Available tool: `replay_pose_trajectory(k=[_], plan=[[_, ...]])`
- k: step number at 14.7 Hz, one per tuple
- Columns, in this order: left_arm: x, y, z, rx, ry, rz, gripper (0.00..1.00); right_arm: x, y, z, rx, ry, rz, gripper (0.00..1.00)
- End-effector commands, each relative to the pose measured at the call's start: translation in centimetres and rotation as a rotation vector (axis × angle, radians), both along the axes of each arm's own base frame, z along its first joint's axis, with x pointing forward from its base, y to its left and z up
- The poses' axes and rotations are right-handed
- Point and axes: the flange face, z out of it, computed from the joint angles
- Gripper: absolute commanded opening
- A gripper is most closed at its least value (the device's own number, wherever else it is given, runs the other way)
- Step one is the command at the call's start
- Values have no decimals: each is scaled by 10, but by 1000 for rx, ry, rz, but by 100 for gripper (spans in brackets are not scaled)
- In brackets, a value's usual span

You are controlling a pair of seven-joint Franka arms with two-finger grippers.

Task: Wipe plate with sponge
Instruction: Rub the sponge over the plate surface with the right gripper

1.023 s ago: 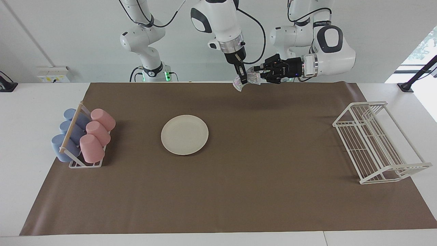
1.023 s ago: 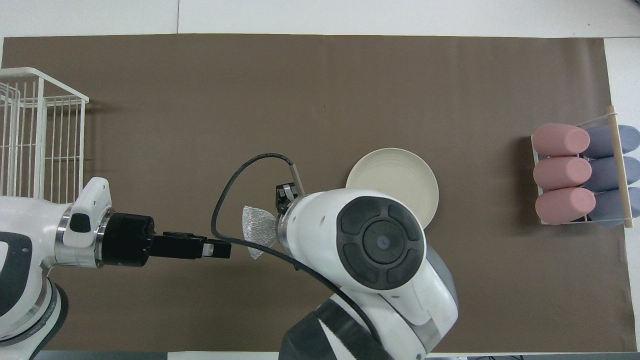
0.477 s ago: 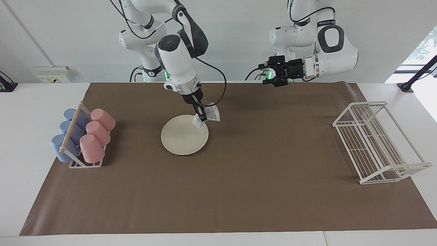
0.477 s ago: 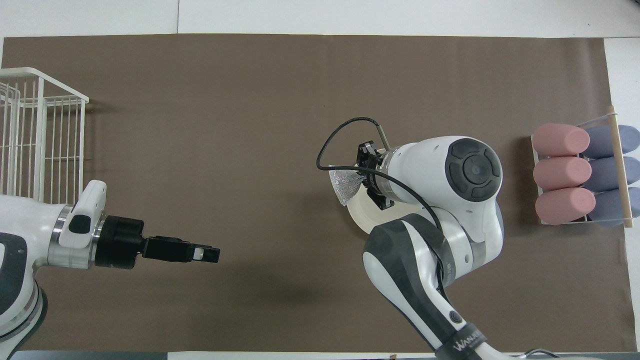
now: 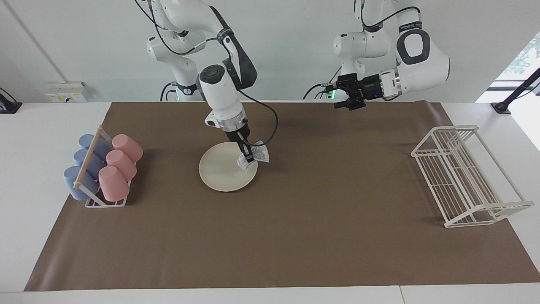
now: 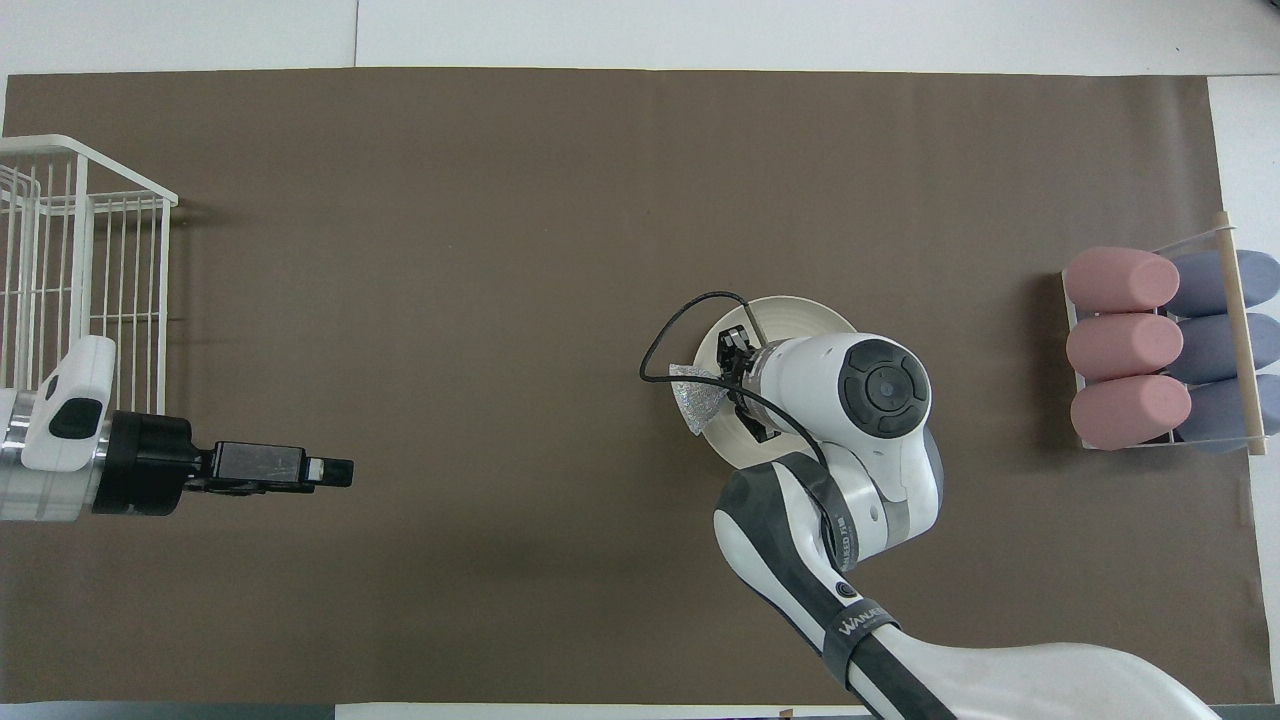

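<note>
The cream-white plate (image 5: 221, 169) lies on the brown mat toward the right arm's end of the table; part of it shows in the overhead view (image 6: 800, 315) under the right arm. My right gripper (image 5: 249, 159) points down over the plate's rim on the side toward the left arm's end and is shut on the silvery sponge (image 5: 255, 155). The sponge (image 6: 697, 392) hangs at the rim, half over the mat; I cannot tell whether it touches the plate. My left gripper (image 5: 344, 98) is open and empty, held up over the mat toward the left arm's end; it also shows in the overhead view (image 6: 335, 472).
A rack with pink and blue cups (image 5: 105, 169) stands at the right arm's end of the mat (image 6: 1160, 350). A white wire rack (image 5: 464, 177) stands at the left arm's end (image 6: 70, 270).
The right gripper took the sponge from the left gripper, carried it to the plate and lowered it to the rim. The left gripper let go and drew back toward its own end.
</note>
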Motion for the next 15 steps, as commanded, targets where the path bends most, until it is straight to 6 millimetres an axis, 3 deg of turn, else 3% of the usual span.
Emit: replay_pose_trajectory(k=[1,2,5,7,9,13,15], plan=[[18,11,13,165,-6,38,100,-3,-7,-11,-5,4,15,0],[18,15,11,216,-6,27,100,-5,-12,-16,-10,10,12,0],[18,23,8,305,-18,-1,100,0,-51,-27,-34,9,84,0],[19,26,9,316,-24,3,100,8,-87,-32,-50,2,140,0],[20,30,9,320,-33,16,100,12,-104,-33,-58,-3,186,0],[22,35,9,322,-36,31,100,18,-121,-33,-70,-28,286,0],[23,34,11,326,-51,37,100,16,-117,-34,-68,-24,279,0]])
